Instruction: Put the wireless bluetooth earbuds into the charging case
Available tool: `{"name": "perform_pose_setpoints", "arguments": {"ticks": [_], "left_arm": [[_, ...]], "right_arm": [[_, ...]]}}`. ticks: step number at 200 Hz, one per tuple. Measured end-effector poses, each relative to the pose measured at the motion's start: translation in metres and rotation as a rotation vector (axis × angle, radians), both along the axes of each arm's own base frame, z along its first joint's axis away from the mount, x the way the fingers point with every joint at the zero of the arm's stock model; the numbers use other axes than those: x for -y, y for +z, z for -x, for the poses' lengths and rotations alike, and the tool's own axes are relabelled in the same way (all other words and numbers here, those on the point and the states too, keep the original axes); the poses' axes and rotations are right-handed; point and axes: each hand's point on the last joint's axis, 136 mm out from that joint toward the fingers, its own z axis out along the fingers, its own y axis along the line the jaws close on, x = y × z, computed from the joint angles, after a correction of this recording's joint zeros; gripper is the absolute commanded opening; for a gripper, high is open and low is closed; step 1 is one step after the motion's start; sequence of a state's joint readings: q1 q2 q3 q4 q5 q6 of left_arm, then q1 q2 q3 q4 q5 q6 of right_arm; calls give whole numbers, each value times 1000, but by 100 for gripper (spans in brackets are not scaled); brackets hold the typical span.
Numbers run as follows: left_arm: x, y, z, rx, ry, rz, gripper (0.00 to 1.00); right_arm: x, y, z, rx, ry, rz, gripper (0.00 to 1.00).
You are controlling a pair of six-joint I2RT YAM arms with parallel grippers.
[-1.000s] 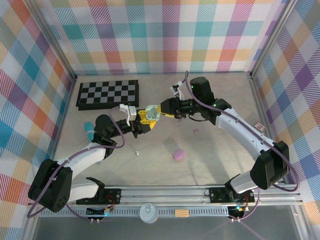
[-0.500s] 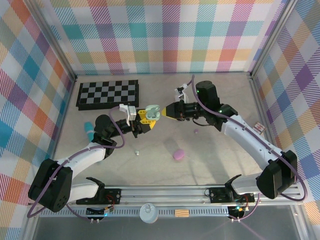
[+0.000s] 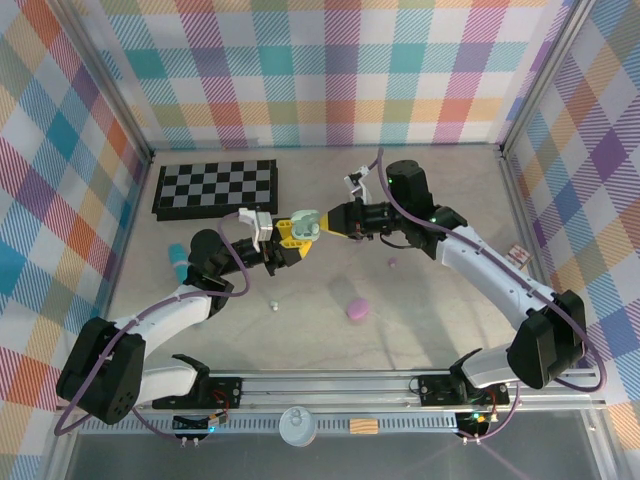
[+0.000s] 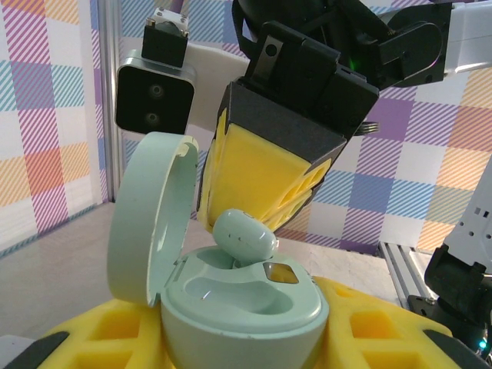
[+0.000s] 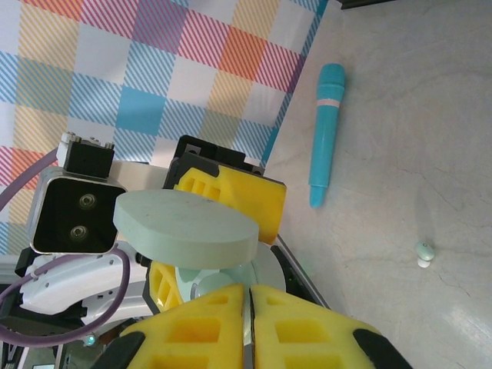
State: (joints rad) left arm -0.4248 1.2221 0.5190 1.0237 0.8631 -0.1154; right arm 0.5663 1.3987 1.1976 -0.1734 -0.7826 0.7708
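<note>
The right gripper (image 3: 333,222), jaws apart a second ago, is now pinched closed; its arm is stretched leftward to the earbud (image 4: 244,235) lying tilted in the open case (image 4: 246,311), which is clamped by the left gripper (image 3: 293,232) above the middle of the desk (image 3: 430,330).

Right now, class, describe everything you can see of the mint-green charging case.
The charging case is a mint-green, smooth, plastic-looking pebble, held upright between the left gripper's yellow fingers. Its hinged lid stands open. A matching earbud lies tilted across one well, not seated, with the right gripper closed just behind it.
</note>
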Motion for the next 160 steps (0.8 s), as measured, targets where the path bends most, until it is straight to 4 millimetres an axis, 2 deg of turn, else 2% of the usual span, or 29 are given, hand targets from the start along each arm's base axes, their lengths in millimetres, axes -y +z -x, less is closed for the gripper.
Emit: {"name": "perform_pose_setpoints", "arguments": {"ticks": [77, 99, 125, 147, 160], "left_arm": [[0, -1, 0, -1, 4, -1, 31], [-2, -3, -3, -4, 19, -2, 31], [-11, -7, -12, -9, 71, 1, 31], [-25, -7, -28, 1, 157, 6, 31], [-35, -6, -38, 13, 214, 8, 31]], "right_arm": [[-1, 0, 0, 4, 3, 6, 21], [2, -3, -2, 25, -17, 30, 33], [15, 1, 4, 99, -66, 44, 57], [33, -1, 8, 159, -150, 72, 66], [41, -10, 6, 167, -203, 98, 67]]}}
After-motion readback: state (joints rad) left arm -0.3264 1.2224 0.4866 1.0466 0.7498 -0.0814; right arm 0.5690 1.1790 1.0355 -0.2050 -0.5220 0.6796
